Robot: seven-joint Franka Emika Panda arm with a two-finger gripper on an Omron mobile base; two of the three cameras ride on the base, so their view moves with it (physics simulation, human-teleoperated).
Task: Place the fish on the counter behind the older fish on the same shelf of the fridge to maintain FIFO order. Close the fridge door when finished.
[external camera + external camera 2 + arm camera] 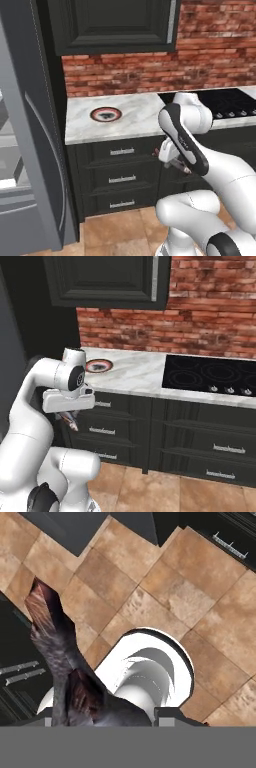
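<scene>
Your hand [102, 719] was clenched on the dark fish [55, 657], hanging low before the bench's [135, 117] drawers, over the tiled floor [170, 592].

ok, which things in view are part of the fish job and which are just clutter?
Job:
- fish, held in the shut pincer
- counter
- fridge, door open

Clutter:
- plate on the counter
- cooktop
- drawers
- upper cabinet
</scene>
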